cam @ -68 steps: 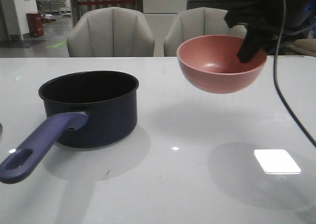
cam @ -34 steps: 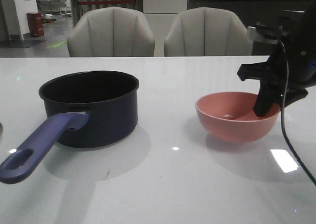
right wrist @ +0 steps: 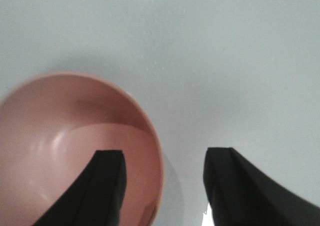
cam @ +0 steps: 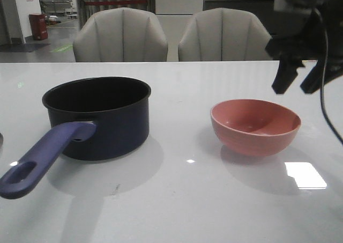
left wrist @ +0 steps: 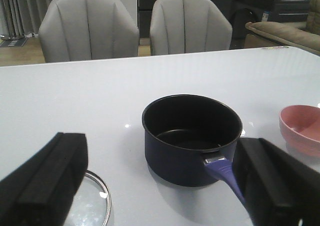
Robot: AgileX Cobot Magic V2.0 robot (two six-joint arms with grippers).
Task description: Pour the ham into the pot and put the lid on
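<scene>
The navy pot (cam: pixel 96 117) stands on the left of the white table, its purple-blue handle (cam: pixel 43 157) pointing toward the front left. Its black inside shows no ham in the left wrist view (left wrist: pixel 192 136). The pink bowl (cam: pixel 255 126) stands on the table at right and looks empty. My right gripper (cam: pixel 296 85) is open and hangs above the bowl's right rim without touching it; in the right wrist view (right wrist: pixel 165 156) the rim of the bowl (right wrist: pixel 60 136) lies below its two fingers. My left gripper (left wrist: pixel 162 146) is open, near the pot. The glass lid (left wrist: pixel 92 201) lies flat beside it.
Two grey chairs (cam: pixel 120 36) stand behind the table's far edge. A black cable (cam: pixel 324 109) hangs from the right arm near the bowl. A bright light patch (cam: pixel 305 174) reflects on the table at front right.
My right gripper carried the bowl down from mid-air onto the table, let go of it and rose up to the right. The pot has not moved.
</scene>
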